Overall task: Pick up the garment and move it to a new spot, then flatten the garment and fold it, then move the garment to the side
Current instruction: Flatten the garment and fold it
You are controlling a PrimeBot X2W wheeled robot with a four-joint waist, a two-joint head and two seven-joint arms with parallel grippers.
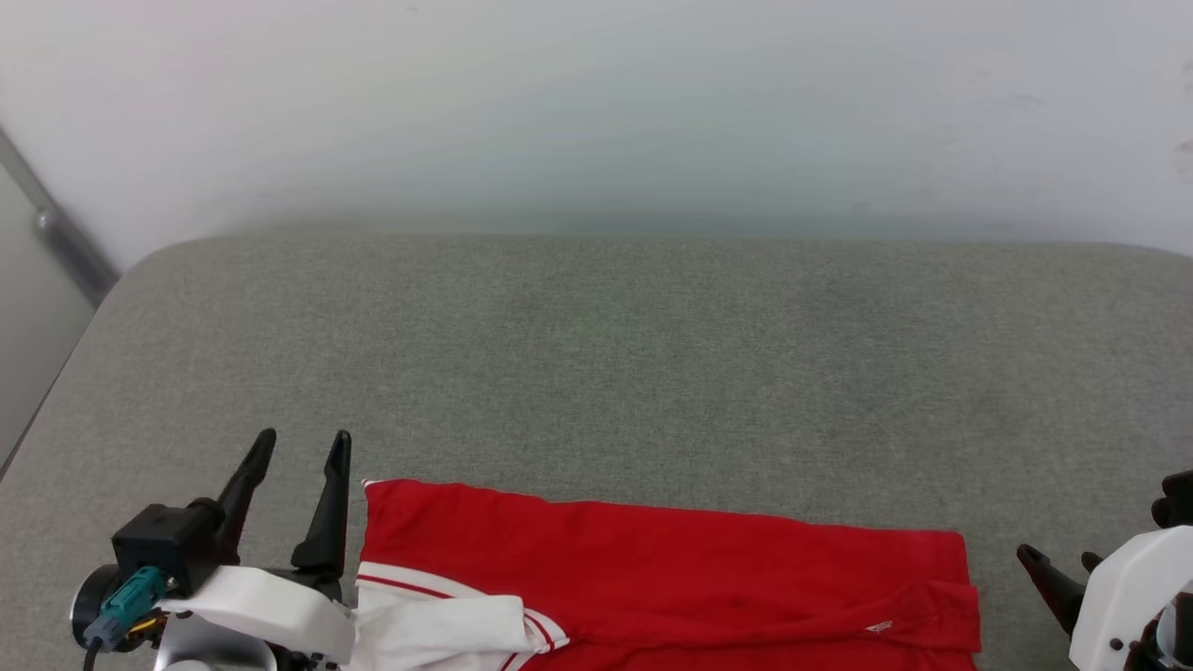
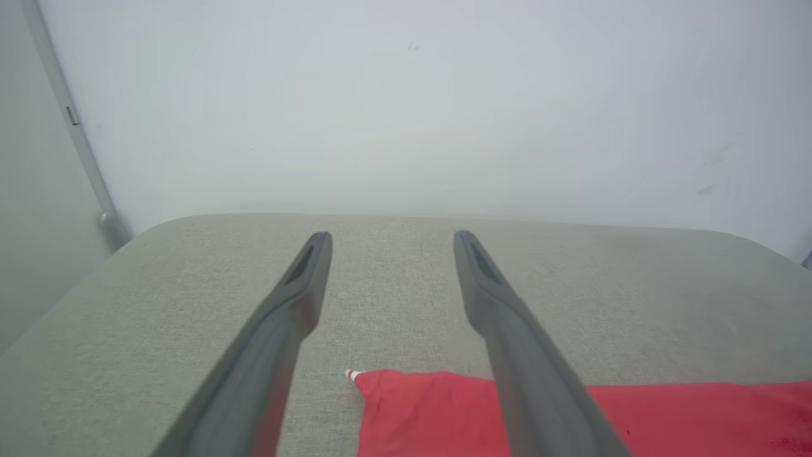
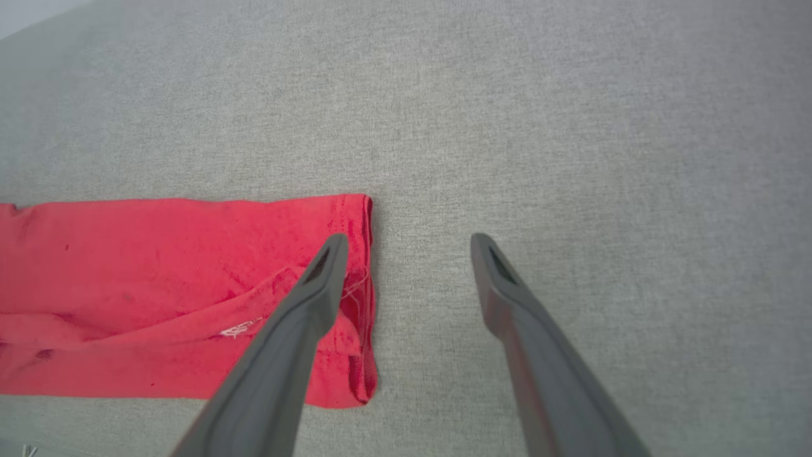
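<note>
- The red jersey shirt with a white short sleeve and red-and-white striped trim [image 1: 671, 568] lies at the near edge of the grey cloth-covered worktop [image 1: 596, 354]. It runs from near the left jaws almost to the right jaws.
- It looks folded into one long flat band. The white sleeve [image 1: 438, 620] sits at its left end, and a small white mark [image 1: 879, 627] shows near its right end.
- The left jaws stand wide apart and hold nothing. They are just beside the shirt's far left corner [image 2: 358, 376].
- The right jaws also stand wide apart and hold nothing. They are at the shirt's right end [image 3: 361, 285]. One finger crosses over the red cloth there, and it does not touch it.
- I think the shirt is light, soft and floppy. It will sag and bend if you lift it from one spot only.
- It will not break, but the layers may slide apart and undo the fold.
- Take hold at both short ends at once, one with each jaws. Pinch through all the layers, not only the top one.
- The thin cloth lies flat on the worktop, so you may need to press down a little to get under the edge.
- The worktop cloth looks rough, so the shirt may drag and bunch if you slide it.
- Beyond the shirt, the worktop is wide and its corners are round.
- A pale wall [image 1: 596, 93] stands behind the far edge. A grey metal bar [image 1: 65, 247] leans past the far left corner.
</note>
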